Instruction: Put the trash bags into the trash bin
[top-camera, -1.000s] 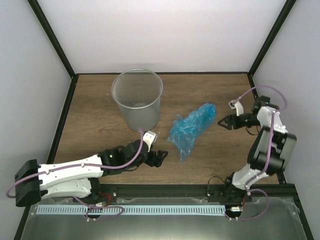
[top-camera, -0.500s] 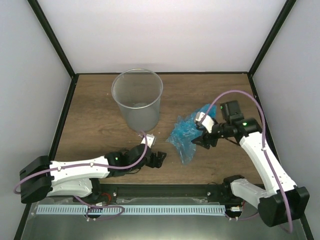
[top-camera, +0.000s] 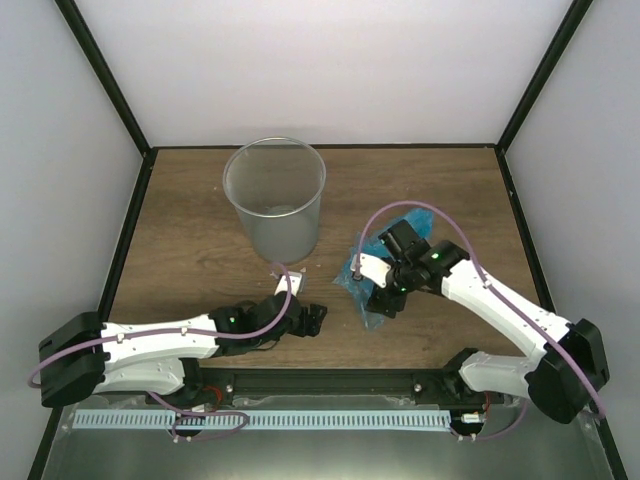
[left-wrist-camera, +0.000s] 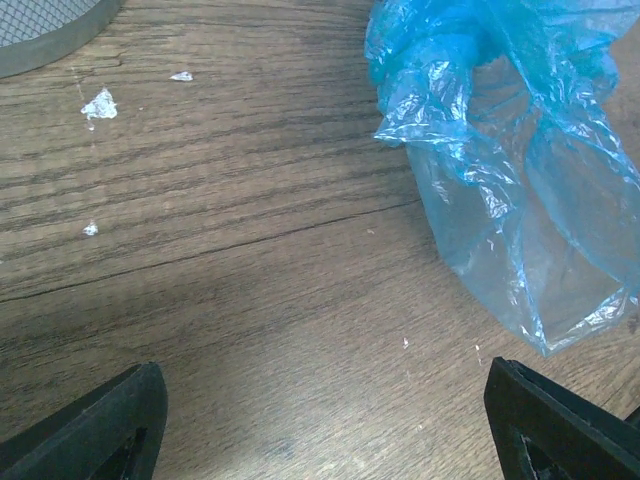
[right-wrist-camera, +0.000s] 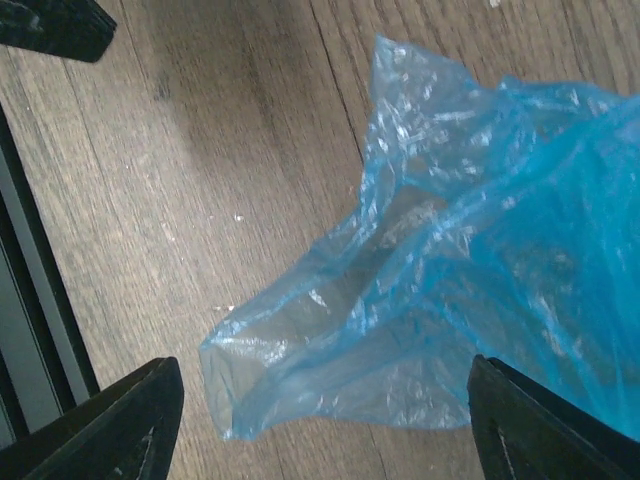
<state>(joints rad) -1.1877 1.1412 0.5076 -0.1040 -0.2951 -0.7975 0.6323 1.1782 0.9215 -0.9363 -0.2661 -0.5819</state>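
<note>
The trash bag (top-camera: 368, 285) is a crumpled translucent light-blue film lying on the wooden table right of the trash bin (top-camera: 275, 198), a round translucent grey bucket standing upright. My right gripper (top-camera: 385, 300) is open and hovers right over the bag's near end; the bag (right-wrist-camera: 450, 290) lies between its fingertips (right-wrist-camera: 120, 420). My left gripper (top-camera: 312, 322) is open and empty, low over the table left of the bag (left-wrist-camera: 510, 170). The bin's base (left-wrist-camera: 50, 30) shows at the left wrist view's top left.
Small white scraps (left-wrist-camera: 98, 104) lie on the wood near the bin. A black rail (top-camera: 330, 382) runs along the table's near edge. Black frame posts stand at the back corners, and white walls close in the sides.
My right arm has swung from the far right side leftwards and down over the bag. My left gripper has edged slightly down. The bag and bin have not moved.
</note>
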